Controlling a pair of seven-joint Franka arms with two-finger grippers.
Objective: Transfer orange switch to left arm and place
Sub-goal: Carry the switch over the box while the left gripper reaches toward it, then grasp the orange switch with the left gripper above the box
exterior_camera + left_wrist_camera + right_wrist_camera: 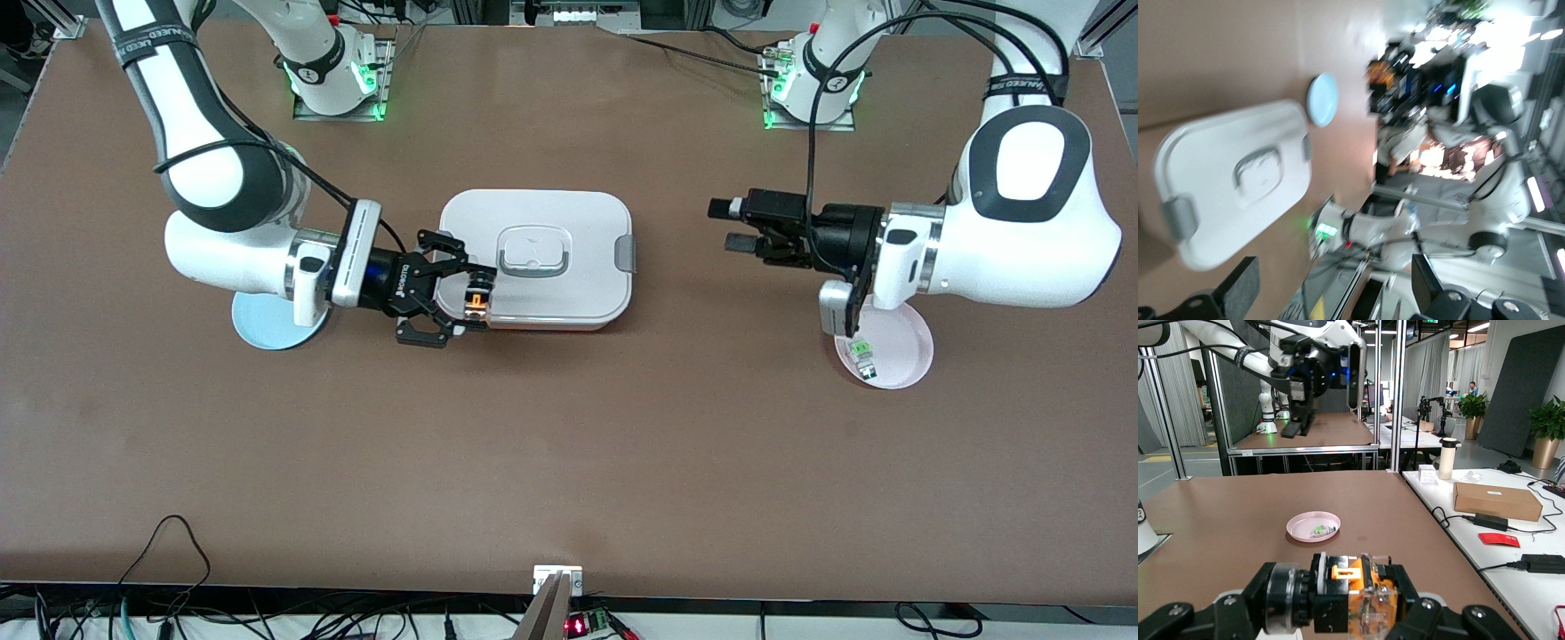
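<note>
Brown bench (569,462), white box (536,260) mid-span, one pincer at each end.

Nearest the front camera, toward the left arm's end: pink plate (892,348) holding a small clear part (862,357). Toward the right arm's end: blue plate (271,322) under the wrist. Right pincer (464,307) clamped shut on the orange switch (477,302), high above the bench. Left pincer (734,226) spread wide, empty, moving in the air well apart from the box. Likely risks: clipping the lid if carried low; dropping at handover if released too soon.
</note>
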